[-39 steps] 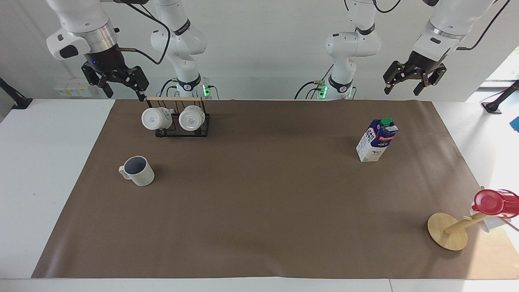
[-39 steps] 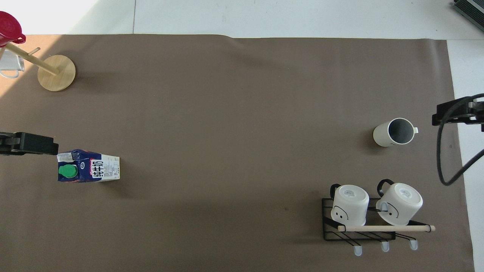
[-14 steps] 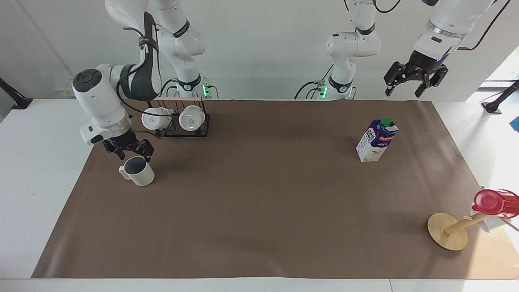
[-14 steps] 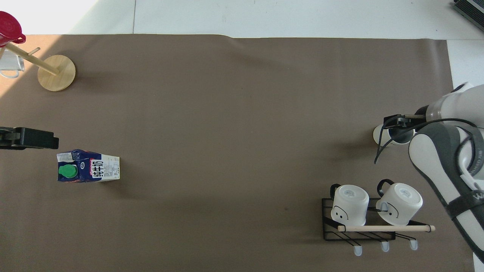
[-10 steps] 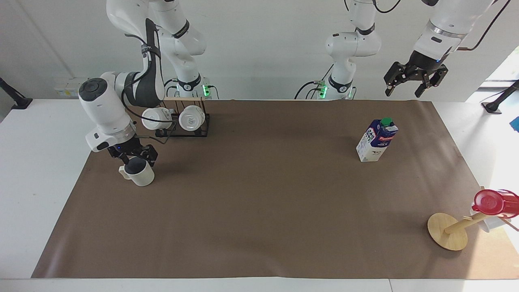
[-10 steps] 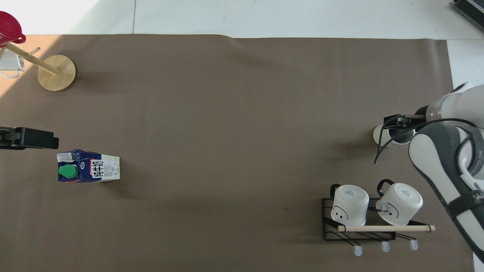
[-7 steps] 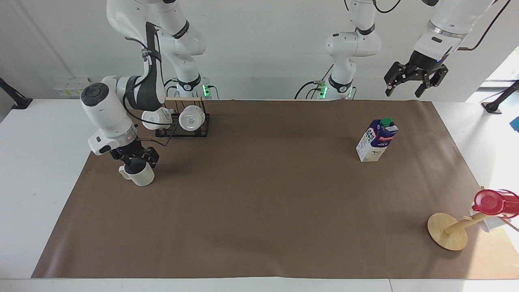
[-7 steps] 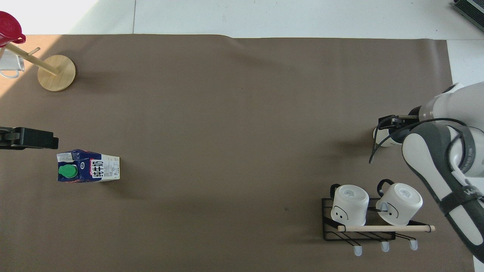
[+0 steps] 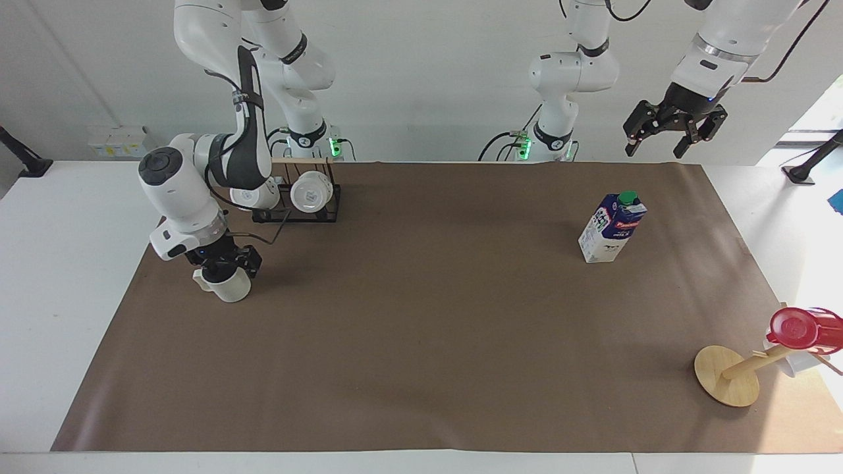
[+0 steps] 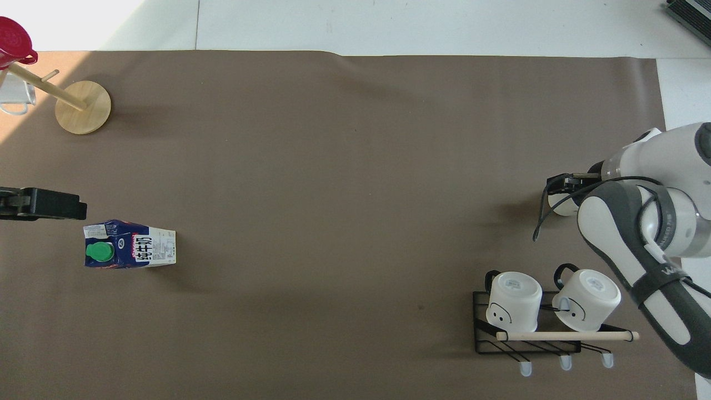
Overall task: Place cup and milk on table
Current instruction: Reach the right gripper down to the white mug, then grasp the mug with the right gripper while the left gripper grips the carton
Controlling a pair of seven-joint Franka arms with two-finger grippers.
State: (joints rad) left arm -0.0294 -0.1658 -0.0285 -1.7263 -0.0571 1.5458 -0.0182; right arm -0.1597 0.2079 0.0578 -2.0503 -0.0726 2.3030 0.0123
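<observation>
Reaching for the cup [image 9: 227, 286]: in the facing view the right gripper [image 9: 220, 266] sits down at the mug's mouth, apparently straddling the rim, at the right arm's end of the brown sheet [image 9: 421, 342]. Can't tell if the fingers have pinched yet; no lift visible, cup base on the sheet. Step in hand looks like grasping the cup; next move calls for a firm pinch on the wall, then a straight lift, keeping clear of the black mug rack [image 9: 296, 204] that stands nearer the robots. The milk [image 9: 612, 227] stands upright toward the left arm's end, untouched. Left gripper [image 9: 675, 128] waits up in the air, fingers spread open, holding nothing, well apart from the carton.

Overhead view: right gripper [image 10: 561, 186] covers most of the cup [image 10: 558, 206], only a sliver of cream wall showing; the arm hides the rest. Milk [image 10: 130, 244] just beside the dark tip of the left gripper [image 10: 41, 203], not touching. Wooden cup tree [image 10: 78, 100] with a red cup [image 10: 14, 36] farther from the robots than the milk.
</observation>
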